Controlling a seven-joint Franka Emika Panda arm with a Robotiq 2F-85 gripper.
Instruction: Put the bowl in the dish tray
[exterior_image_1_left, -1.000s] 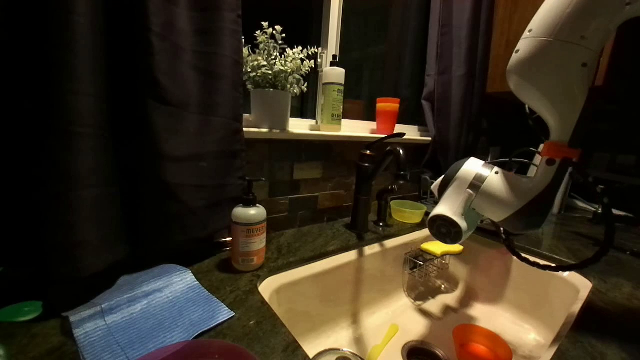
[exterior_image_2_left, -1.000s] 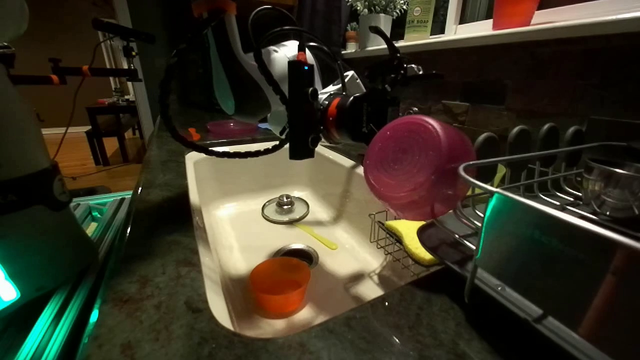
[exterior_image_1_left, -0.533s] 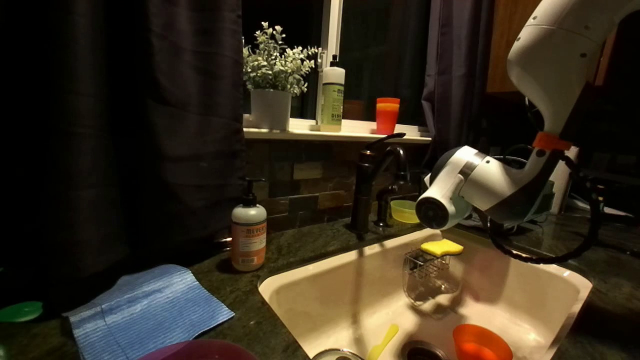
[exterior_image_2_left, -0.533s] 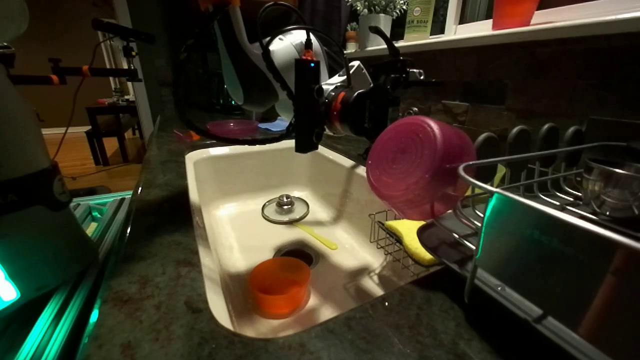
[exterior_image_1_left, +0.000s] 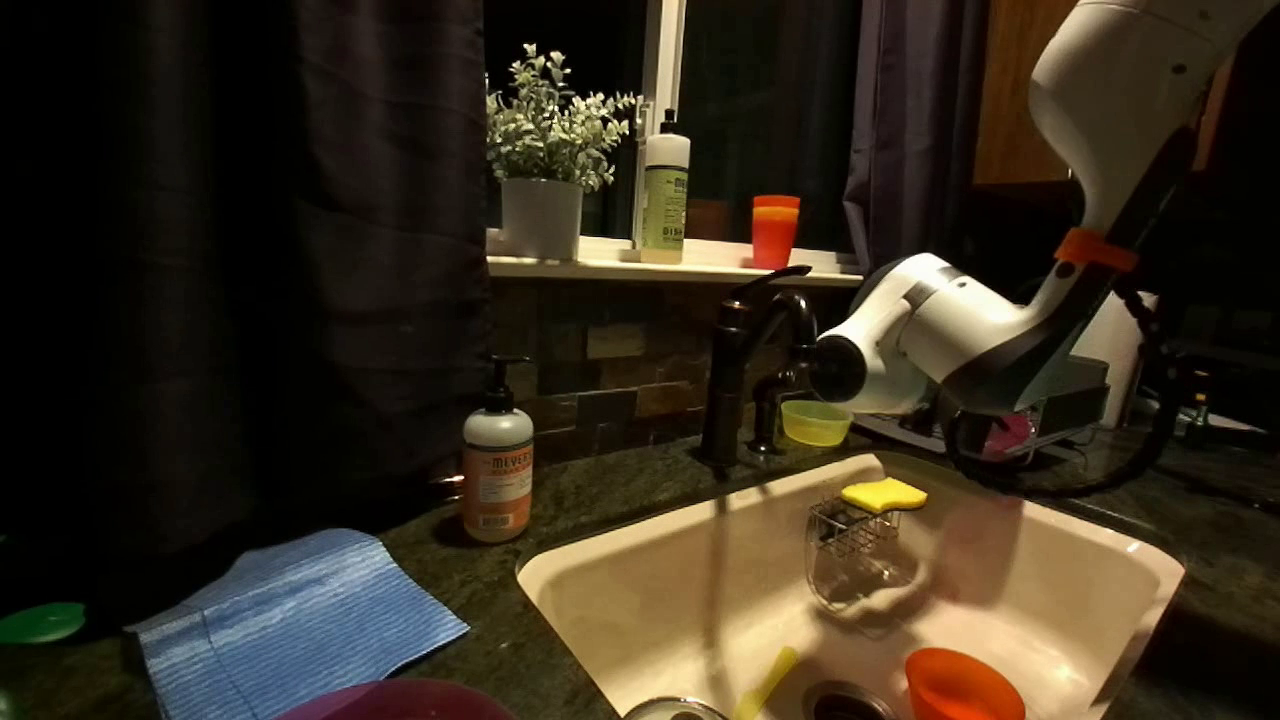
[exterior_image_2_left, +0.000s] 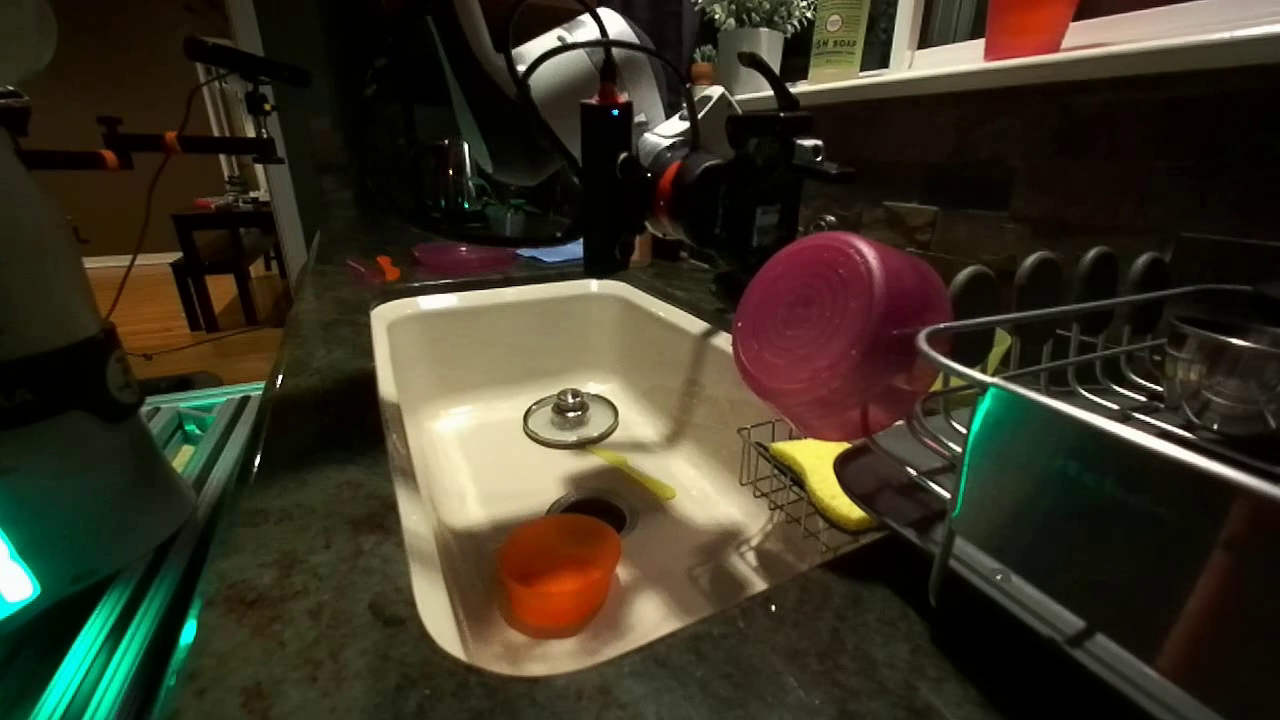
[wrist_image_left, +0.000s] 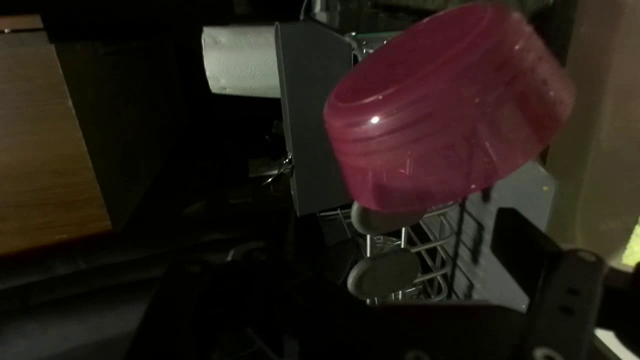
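Your parted, empty fingers (wrist_image_left: 525, 250) back away; the magenta bowl (exterior_image_2_left: 835, 335) stays tilted at the dish rack (exterior_image_2_left: 1080, 500), seemingly placed.

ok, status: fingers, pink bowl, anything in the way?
Fingers open. Pink bowl tipped at the tray, not gripped. Faucet looks close to the arm; gap unclear.

Just ahead of the pincer (wrist_image_left: 380, 245), itself largely matt, the pink bowl (wrist_image_left: 450, 115) looked like glossy, translucent plastic. The dish tray (exterior_image_2_left: 1080, 520) beyond combined shiny metal wire with smooth sides. Below the pincer, the sink (exterior_image_2_left: 500, 340) was smooth and glossy, the orange bowl (exterior_image_2_left: 560, 580) satiny plastic. Well apart from the pincer lay ribbed cloth (exterior_image_1_left: 310, 620); the desk (exterior_image_2_left: 320, 580) beneath resembled polished stone.
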